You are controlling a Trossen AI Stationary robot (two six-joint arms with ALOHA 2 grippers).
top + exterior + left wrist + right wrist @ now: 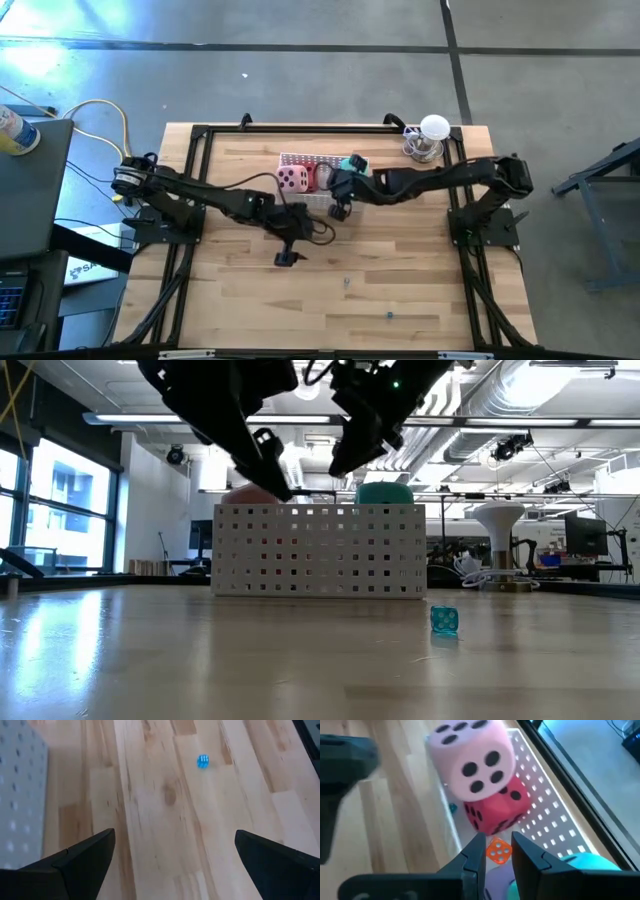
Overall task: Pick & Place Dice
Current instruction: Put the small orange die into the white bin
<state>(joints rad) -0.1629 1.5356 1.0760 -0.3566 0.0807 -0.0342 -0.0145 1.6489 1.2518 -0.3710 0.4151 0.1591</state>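
Note:
A white perforated basket (pixel 290 160) stands at the table's far middle. In it the pink die (pixel 470 755) rests on top of the red die (pixel 500 812), and a green die (pixel 587 862) lies toward the basket's right end. My right gripper (pixel 498 847) hangs over the basket, shut on a small orange die (pixel 498 851). My left gripper (pixel 175 865) is open over bare wood on the basket's near side (pixel 290 252). A small blue die (pixel 202 761) lies on the table beyond it. My right gripper pinches the small orange die's two opposite faces (pixel 490 851) between its fingertips. The fingers slant down from the table's right side. The die is lifted clear, above the basket's inside, near the red die.
A white lamp-like stand (pixel 432 135) is at the table's far right corner. The small blue die (pixel 444 620) sits on open wood near the table's front, with free boards all around it. The basket's wall (pixel 20 795) is close beside my left gripper.

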